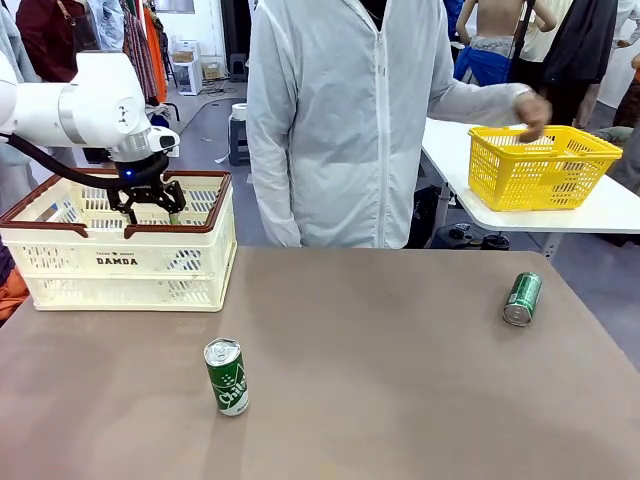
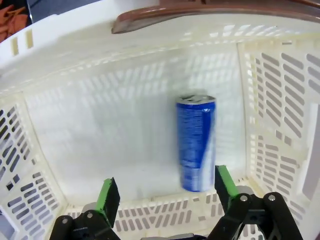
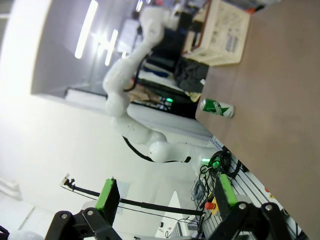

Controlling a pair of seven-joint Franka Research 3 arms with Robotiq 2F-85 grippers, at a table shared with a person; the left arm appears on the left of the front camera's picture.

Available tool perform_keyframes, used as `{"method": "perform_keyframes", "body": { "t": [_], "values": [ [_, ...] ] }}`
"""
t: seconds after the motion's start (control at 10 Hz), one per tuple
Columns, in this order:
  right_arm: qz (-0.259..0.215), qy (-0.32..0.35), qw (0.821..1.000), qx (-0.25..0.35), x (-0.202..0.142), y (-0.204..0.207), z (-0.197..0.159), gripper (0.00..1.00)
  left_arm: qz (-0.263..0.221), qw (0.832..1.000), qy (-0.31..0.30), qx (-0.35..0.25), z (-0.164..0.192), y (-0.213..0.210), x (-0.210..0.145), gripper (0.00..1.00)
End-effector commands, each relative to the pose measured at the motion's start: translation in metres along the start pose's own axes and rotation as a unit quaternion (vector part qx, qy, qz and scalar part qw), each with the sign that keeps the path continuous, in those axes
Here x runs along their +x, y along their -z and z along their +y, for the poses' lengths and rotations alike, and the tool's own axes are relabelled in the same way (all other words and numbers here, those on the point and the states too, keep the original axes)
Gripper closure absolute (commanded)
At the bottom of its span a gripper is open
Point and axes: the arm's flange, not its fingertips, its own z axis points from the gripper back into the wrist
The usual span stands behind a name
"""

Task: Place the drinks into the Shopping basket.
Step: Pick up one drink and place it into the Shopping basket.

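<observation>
**One can in, two still on the table**

The brown table (image 1: 400, 400) carries everything that matters. At its ten o'clock corner sits the Shopping basket (image 1: 130, 262), cream with a brown rim. A person in a pale coat stands at the twelve o'clock side, one hand (image 1: 530, 110) reaching into a yellow basket (image 1: 540, 170) on a separate white table off toward two o'clock. That basket is no part of the job.

The left gripper (image 1: 147, 207) hangs over the Shopping basket, just inside the rim. In the left wrist view its green fingers stand wide apart with nothing between them. The right gripper (image 3: 165, 195) is also spread and empty, held well away from the work.

The blue can (image 2: 196, 142) lies inside the basket on its white floor, near the wall, blurred as if not quite settled. It is clear of the left gripper's fingers, so I count that drink as delivered.

Two are left. The green can with the script logo (image 1: 227, 377) looks to be standing upright near seven o'clock on the table, well apart from the basket. The slimmer green can (image 1: 522, 298) lies on its side out at three o'clock. By my reckoning the task is about a third done.
</observation>
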Motion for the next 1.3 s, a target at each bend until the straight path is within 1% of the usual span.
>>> {"method": "perform_keyframes", "body": {
  "t": [0.0, 0.1, 0.2, 0.3, 0.4, 0.5, 0.6, 0.7, 0.8, 0.9, 1.0, 1.1, 1.2],
  "values": [
    [-0.002, -0.001, 1.000, 0.005, 0.002, -0.001, 0.005, 0.00, -0.005, 1.000, -0.008, -0.003, 0.005, -0.005, -0.001, 0.00],
    [-0.002, -0.001, 1.000, 0.005, 0.002, -0.001, 0.005, 0.00, -0.006, 1.000, 0.000, -0.014, 0.006, -0.012, -0.003, 0.00],
    [-0.002, -0.001, 1.000, 0.005, 0.002, -0.001, 0.005, 0.00, -0.013, 0.999, 0.018, -0.036, 0.009, -0.028, -0.008, 0.00],
    [-0.002, -0.001, 1.000, 0.005, 0.002, -0.001, 0.005, 0.00, -0.029, 0.995, 0.047, -0.079, 0.015, -0.058, -0.020, 0.00],
    [-0.002, -0.001, 1.000, 0.005, 0.002, -0.001, 0.005, 0.00, -0.050, 0.991, 0.037, -0.115, 0.025, -0.098, -0.040, 0.00],
    [-0.002, -0.001, 1.000, 0.005, 0.002, -0.001, 0.005, 0.00, -0.078, 0.985, 0.051, -0.148, 0.031, -0.132, -0.065, 0.00],
    [-0.002, -0.001, 1.000, 0.005, 0.002, -0.001, 0.005, 0.00, -0.092, 0.974, 0.088, -0.190, 0.038, -0.159, -0.096, 0.00],
    [-0.002, -0.001, 1.000, 0.005, 0.002, -0.001, 0.005, 0.00, -0.079, 0.967, 0.128, -0.205, 0.051, -0.176, -0.128, 0.00],
    [-0.002, -0.001, 1.000, 0.005, 0.002, -0.001, 0.005, 0.00, -0.072, 0.956, 0.160, -0.235, 0.077, -0.188, -0.160, 0.00],
    [-0.002, -0.001, 1.000, 0.005, 0.002, -0.001, 0.005, 0.00, -0.067, 0.934, 0.194, -0.293, 0.103, -0.189, -0.187, 0.00],
    [-0.002, -0.001, 1.000, 0.005, 0.002, -0.001, 0.005, 0.00, -0.062, 0.892, 0.259, -0.365, 0.126, -0.181, -0.215, 0.00],
    [-0.002, -0.001, 1.000, 0.005, 0.002, -0.001, 0.005, 0.00, -0.081, 0.868, 0.266, -0.412, 0.147, -0.166, -0.244, 0.00],
    [-0.002, -0.001, 1.000, 0.005, 0.002, -0.001, 0.005, 0.00, -0.109, 0.833, 0.290, -0.458, 0.168, -0.149, -0.273, 0.00]
  ]
}}
